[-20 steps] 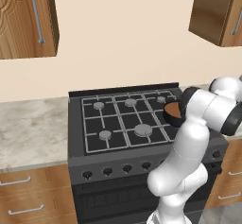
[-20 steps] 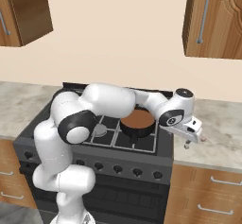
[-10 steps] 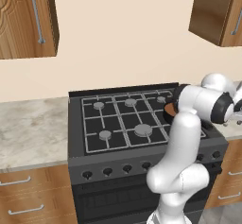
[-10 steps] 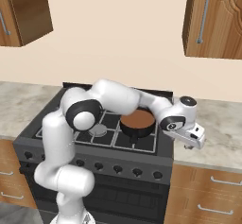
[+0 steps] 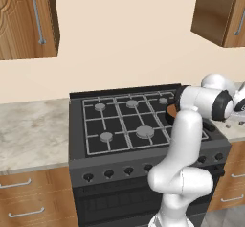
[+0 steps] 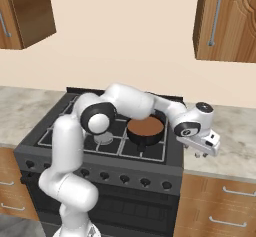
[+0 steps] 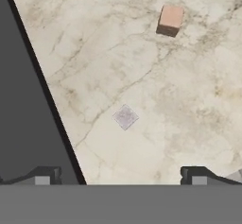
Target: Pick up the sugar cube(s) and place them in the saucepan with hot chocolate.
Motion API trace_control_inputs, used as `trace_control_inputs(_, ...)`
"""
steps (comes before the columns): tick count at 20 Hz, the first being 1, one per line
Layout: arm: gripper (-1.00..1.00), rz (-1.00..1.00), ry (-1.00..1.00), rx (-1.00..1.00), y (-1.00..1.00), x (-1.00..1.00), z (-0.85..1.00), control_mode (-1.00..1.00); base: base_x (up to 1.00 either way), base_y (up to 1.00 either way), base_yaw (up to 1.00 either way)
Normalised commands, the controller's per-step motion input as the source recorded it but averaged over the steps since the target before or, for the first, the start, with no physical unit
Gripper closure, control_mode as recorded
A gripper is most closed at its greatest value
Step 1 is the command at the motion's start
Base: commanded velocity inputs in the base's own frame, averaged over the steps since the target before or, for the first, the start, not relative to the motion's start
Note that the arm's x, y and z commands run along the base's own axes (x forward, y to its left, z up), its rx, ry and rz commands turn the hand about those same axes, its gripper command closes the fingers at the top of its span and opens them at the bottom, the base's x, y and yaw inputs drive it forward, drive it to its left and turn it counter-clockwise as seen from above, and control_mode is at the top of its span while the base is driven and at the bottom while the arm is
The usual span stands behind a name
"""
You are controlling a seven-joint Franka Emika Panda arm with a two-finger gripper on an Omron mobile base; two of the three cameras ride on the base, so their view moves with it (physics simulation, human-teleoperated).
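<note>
— Where's the saucepan [image 6: 145,129]?

— On the stove [image 6: 75,126], at its front right burner, near the stove's right edge.

— And the pincer [image 6: 201,153]?

— Off to the right of the stove, above the bench [image 6: 235,141], jaws wide apart, nothing between them.

— The sugar cube [image 7: 169,20]?

— It lies on the bench, well apart from the stove's edge. The small pale square [image 7: 125,116] on the bench is the cube, seen from above.

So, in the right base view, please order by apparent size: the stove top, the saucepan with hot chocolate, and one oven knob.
1. Stove top, largest by far.
2. Saucepan with hot chocolate, about as wide as one burner grate.
3. Oven knob, smallest, though it sits nearest the camera.
</note>
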Motion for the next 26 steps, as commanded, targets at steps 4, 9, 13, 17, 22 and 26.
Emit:
trace_control_inputs(4, -1.0, 0.0, 0.0, 0.0, 0.0, 0.22, -0.13, -1.0, 0.0, 0.0, 0.0)
trace_control_inputs(9, -1.0, 0.0, 0.0, 0.0, 0.0, 0.22, -0.14, -1.0, 0.0, 0.0, 0.0)
trace_control_inputs(13, -1.0, 0.0, 0.01, 0.0, 0.0, 0.03, -0.15, -1.0, 0.0, 0.0, 0.0)
trace_control_inputs(17, -1.0, 0.0, 0.02, 0.0, -0.13, 0.0, -0.16, -1.0, 0.0, 0.0, 0.0)
trace_control_inputs(22, -1.0, 0.0, 0.01, 0.0, -0.1, 0.0, -0.13, -1.0, 0.0, 0.0, 0.0)
trace_control_inputs(26, -1.0, 0.0, 0.0, 0.0, -0.02, 0.01, -0.16, -1.0, 0.0, 0.0, 0.0)
